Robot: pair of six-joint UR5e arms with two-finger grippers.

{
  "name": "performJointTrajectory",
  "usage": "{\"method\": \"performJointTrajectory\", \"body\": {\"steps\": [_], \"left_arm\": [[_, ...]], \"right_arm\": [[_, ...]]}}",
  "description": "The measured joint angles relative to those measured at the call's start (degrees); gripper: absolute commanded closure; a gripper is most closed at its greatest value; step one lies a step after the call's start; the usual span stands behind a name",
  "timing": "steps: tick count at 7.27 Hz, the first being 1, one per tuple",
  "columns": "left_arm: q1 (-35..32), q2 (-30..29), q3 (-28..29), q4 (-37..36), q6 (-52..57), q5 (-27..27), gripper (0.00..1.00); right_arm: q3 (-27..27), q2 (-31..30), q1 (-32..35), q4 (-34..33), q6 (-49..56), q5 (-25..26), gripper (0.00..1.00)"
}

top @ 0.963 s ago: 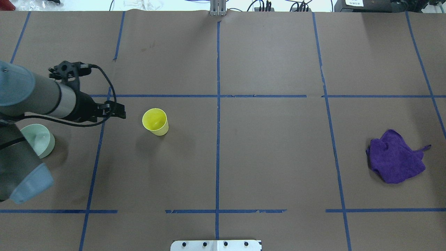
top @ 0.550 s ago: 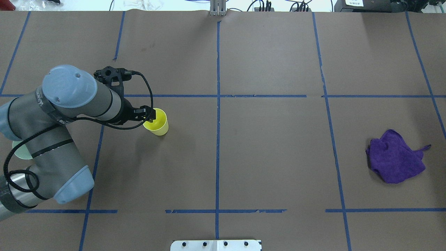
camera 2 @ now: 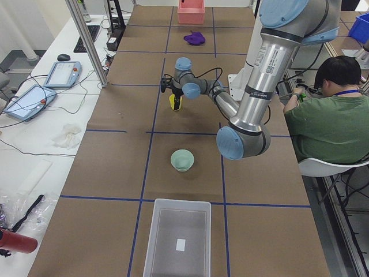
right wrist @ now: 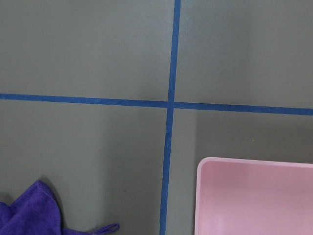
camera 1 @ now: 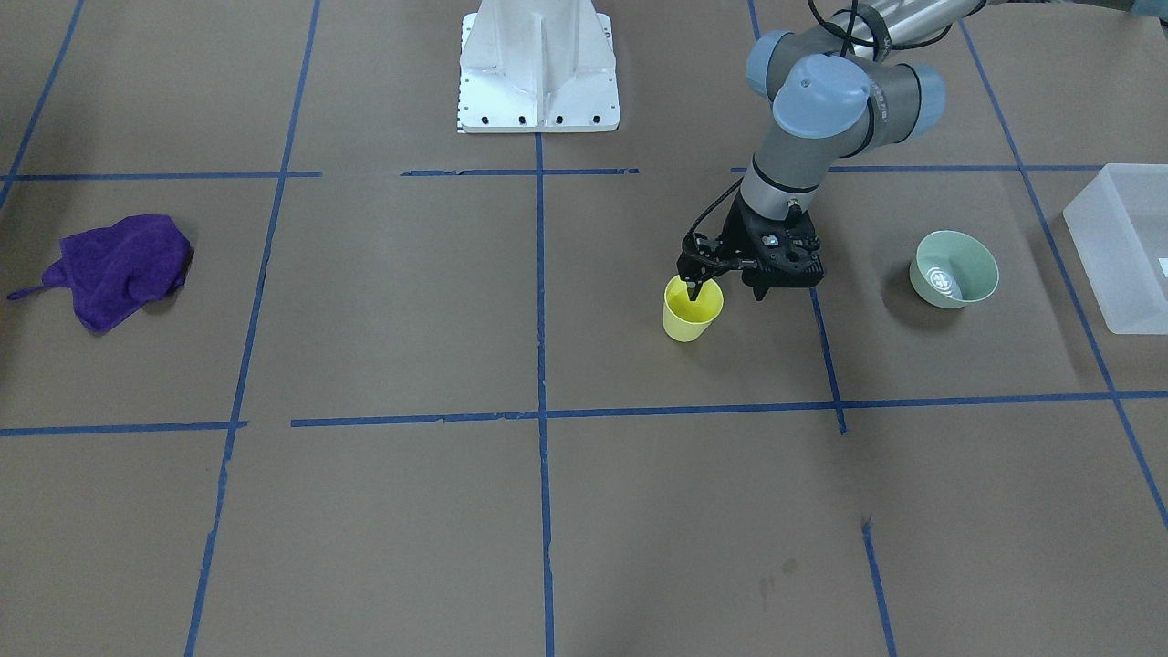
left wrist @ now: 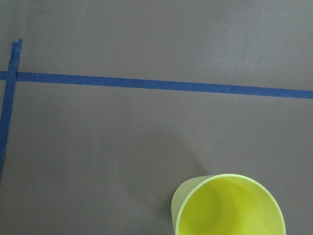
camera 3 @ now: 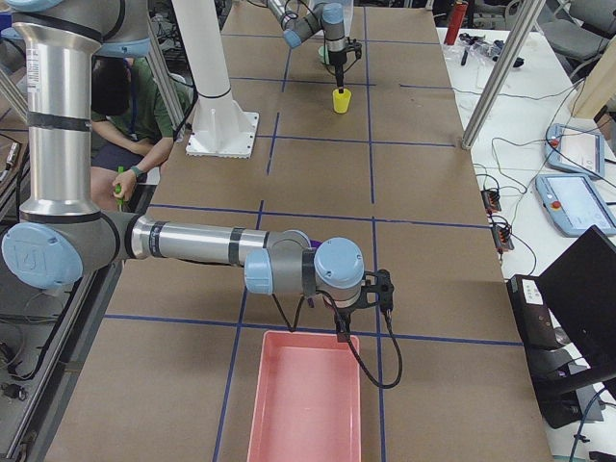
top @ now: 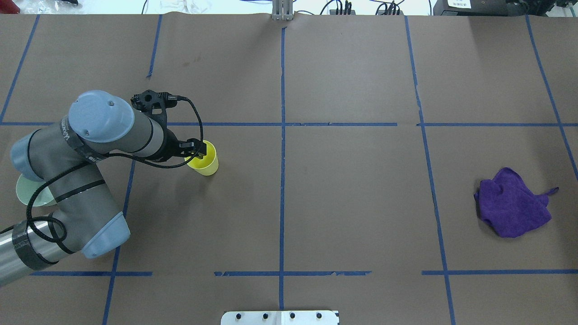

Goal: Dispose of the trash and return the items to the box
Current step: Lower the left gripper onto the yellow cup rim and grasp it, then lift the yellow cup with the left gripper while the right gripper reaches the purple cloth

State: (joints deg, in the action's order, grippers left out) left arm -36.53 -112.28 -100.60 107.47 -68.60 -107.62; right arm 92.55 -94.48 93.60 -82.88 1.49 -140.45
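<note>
The yellow cup (camera 1: 691, 315) stands upright on the brown table; it also shows in the overhead view (top: 205, 161) and the left wrist view (left wrist: 230, 208). My left gripper (camera 1: 725, 292) is open at the cup's rim, one finger (camera 1: 694, 290) inside the cup and the other outside it. The mint-green bowl (camera 1: 954, 268) sits apart, between the cup and the frosted box (camera 1: 1124, 245); my arm partly hides the bowl in the overhead view (top: 26, 193). My right gripper (camera 3: 342, 332) shows only in the exterior right view, and it is open.
A purple cloth (top: 512, 203) lies at the table's far right, near a pink bin (camera 3: 303, 404). The white robot base (camera 1: 538, 64) stands at the table's edge. An operator (camera 2: 334, 115) sits beside the table. Blue tape lines cross the brown paper.
My left arm has moved a little right over the yellow cup, and the gripper has come down onto the cup's rim. The cup, bowl and cloth have not moved.
</note>
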Motion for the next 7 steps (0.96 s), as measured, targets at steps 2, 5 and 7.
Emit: {"method": "performJointTrajectory", "body": {"steps": [2,5,7], "left_arm": [[0.0,0.0,1.3,1.4,0.0,-0.2,1.00],[0.1,-0.2,1.3,1.6,-0.7,-0.1,1.00],[-0.3,-0.5,-0.5,0.8,-1.6,-0.9,1.00]], "right_arm": [[0.1,0.0,0.0,-0.1,0.0,0.0,0.00],[0.2,0.0,0.0,-0.1,0.0,-1.2,0.00],[0.4,0.3,-0.2,-0.2,-0.6,-1.6,0.00]]}}
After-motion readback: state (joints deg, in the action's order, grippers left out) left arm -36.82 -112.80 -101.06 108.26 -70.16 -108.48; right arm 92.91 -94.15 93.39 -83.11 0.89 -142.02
